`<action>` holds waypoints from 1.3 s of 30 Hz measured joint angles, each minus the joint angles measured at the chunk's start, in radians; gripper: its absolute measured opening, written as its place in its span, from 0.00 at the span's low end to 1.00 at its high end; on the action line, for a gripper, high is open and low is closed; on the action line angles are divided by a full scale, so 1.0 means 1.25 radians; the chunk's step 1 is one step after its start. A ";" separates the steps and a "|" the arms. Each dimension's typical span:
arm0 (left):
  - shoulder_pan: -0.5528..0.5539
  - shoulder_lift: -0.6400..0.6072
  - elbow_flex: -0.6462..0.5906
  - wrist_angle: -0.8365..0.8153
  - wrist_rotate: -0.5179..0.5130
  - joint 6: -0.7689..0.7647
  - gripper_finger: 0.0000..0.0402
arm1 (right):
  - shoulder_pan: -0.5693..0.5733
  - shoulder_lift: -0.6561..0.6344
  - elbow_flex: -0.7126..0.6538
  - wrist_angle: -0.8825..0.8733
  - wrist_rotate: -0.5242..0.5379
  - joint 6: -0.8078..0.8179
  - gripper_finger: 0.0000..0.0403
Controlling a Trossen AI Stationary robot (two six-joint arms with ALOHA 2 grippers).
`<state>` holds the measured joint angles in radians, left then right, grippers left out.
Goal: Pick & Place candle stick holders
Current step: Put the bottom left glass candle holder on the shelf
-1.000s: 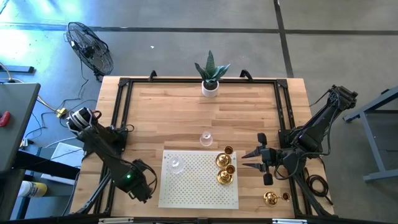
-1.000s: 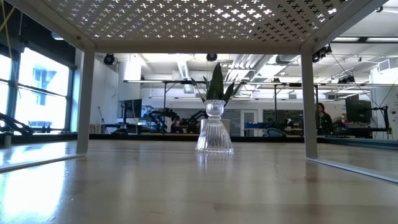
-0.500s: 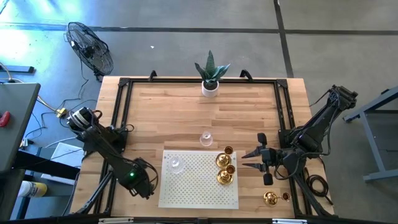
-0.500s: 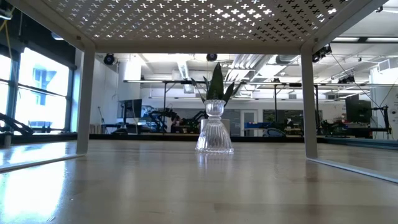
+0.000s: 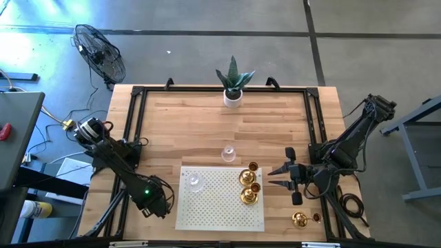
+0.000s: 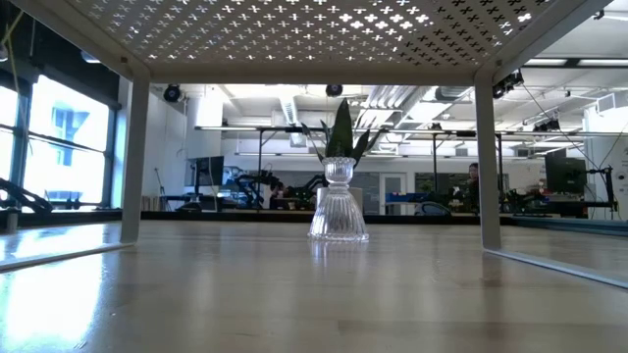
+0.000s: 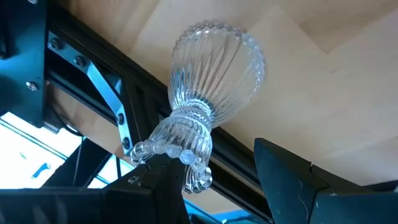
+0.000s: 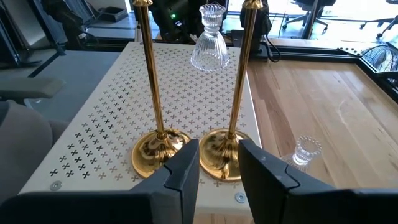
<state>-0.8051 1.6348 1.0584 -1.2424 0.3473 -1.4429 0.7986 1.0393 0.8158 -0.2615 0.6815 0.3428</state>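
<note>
**Holder Positions Relative to Both Grippers**

Left gripper (image 5: pixel 160 204): located at the near left edge of the light wooden table (image 5: pixel 186 120), just beside the left side of the white perforated metal platform (image 5: pixel 220 213). Its fingers (image 7: pixel 292 180) are open around a clear ribbed glass candle stick holder (image 7: pixel 208 109). The holder lies tilted between the fingers, its narrow beaded end at the fingertips and its wide bell pointing away from the gripper.

Right gripper (image 5: pixel 274 171): located just beside the right edge of the platform, pointing toward it. The fingers (image 8: pixel 186 171) stand moderately parted and hold nothing. Two shiny gold brass candle stick holders with round bases and thin stems (image 8: pixel 158 146) stand upright on the platform directly ahead of the fingertips, close to them. A second clear glass holder (image 8: pixel 210 46) stands on the platform well beyond them. A third glass holder (image 5: pixel 228 153) stands on the table beyond the platform. Another brass holder (image 5: pixel 299 220) stands on the table behind the right gripper, toward the near edge.
</note>
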 joint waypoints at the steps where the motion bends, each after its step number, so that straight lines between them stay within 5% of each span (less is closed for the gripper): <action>1: 0.000 0.000 0.000 0.000 -0.004 0.000 0.46 | 0.000 0.000 0.000 0.000 0.000 0.000 0.26; 9: 0.000 0.000 -0.001 -0.003 -0.014 0.042 0.39 | 0.000 0.000 0.000 0.000 0.000 -0.002 0.26; 19: 0.000 0.000 0.000 -0.060 -0.072 0.144 0.07 | 0.000 0.000 0.000 0.000 -0.001 -0.002 0.26; 30: 0.001 0.005 0.007 -0.200 -0.172 0.147 0.06 | 0.000 0.000 0.000 0.000 0.001 -0.005 0.26; 39: 0.000 0.004 0.126 -0.255 -0.230 0.166 0.06 | 0.000 0.000 0.000 -0.001 0.006 -0.008 0.26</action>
<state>-0.8047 1.6398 1.2154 -1.5607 0.0598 -1.2358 0.7986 1.0393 0.8158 -0.2623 0.6896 0.3325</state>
